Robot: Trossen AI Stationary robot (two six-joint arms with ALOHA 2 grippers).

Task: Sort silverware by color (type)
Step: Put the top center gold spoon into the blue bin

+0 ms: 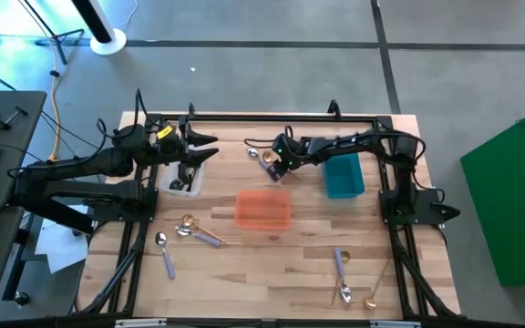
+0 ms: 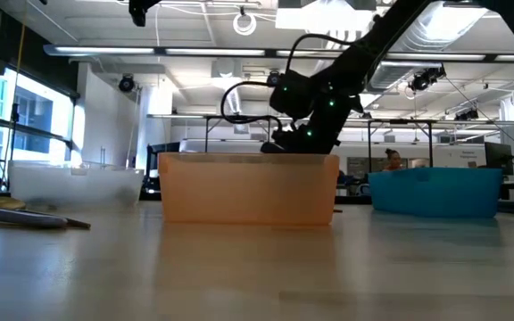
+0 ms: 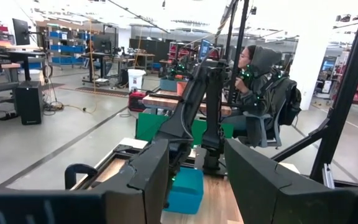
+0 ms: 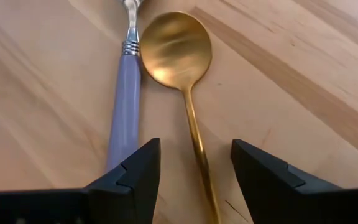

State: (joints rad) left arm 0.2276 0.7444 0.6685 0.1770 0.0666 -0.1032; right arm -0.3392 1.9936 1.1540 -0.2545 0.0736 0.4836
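The wooden table [image 1: 272,273] carries three bins: a clear bin [image 1: 184,178] at the far left, an orange bin [image 1: 262,209] at centre, and a teal bin [image 1: 343,175] to its right. Spoons lie directly on the wood: a gold spoon [image 4: 180,56] touching a lavender-handled spoon [image 4: 126,87], a cluster [image 1: 195,230] at left, a single spoon [image 1: 165,252] nearby, and a group [image 1: 349,281] at near right.

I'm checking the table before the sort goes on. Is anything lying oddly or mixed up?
Nothing is spilled or damaged. The spoons lie loose and mixed: a gold spoon rests right beside a lavender-handled spoon under the open right gripper, and another mixed pair sits near the orange bin.
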